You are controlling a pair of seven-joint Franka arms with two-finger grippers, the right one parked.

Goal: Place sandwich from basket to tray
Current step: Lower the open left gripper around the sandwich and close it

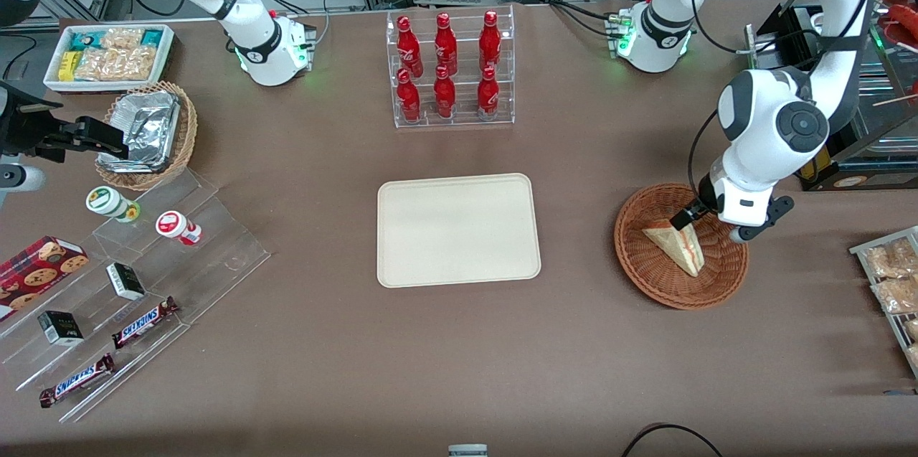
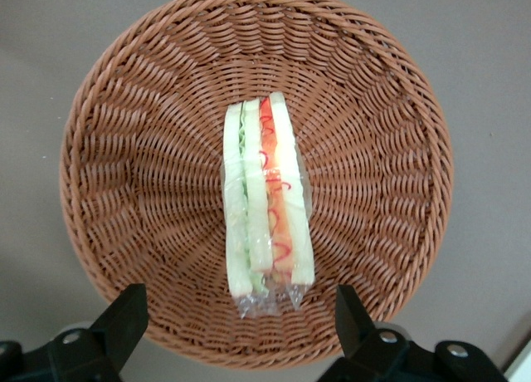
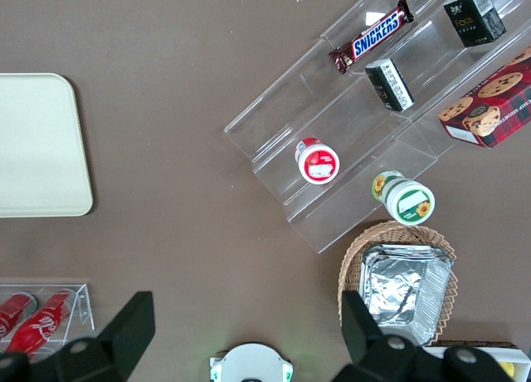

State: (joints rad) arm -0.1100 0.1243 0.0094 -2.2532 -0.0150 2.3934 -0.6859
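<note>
The sandwich (image 1: pixel 678 247) is a clear-wrapped pale wedge with red and green filling. It lies in the round reddish-brown wicker basket (image 1: pixel 645 270) at the working arm's end of the table. It shows edge-on in the left wrist view (image 2: pixel 267 208), inside the basket (image 2: pixel 141 166). My left gripper (image 1: pixel 690 216) hangs just above the basket's rim, over the sandwich's end farther from the front camera. It is open and empty, with the fingers (image 2: pixel 124 315) spread wide and clear of the sandwich. The cream-beige tray (image 1: pixel 457 229) lies flat at the table's middle.
A clear rack of red bottles (image 1: pixel 448 69) stands farther from the front camera than the tray. A clear stepped shelf with snack bars and cups (image 1: pixel 136 285), a foil-lined wicker basket (image 1: pixel 147 133) and a white bin of packets (image 1: pixel 109 55) lie toward the parked arm's end.
</note>
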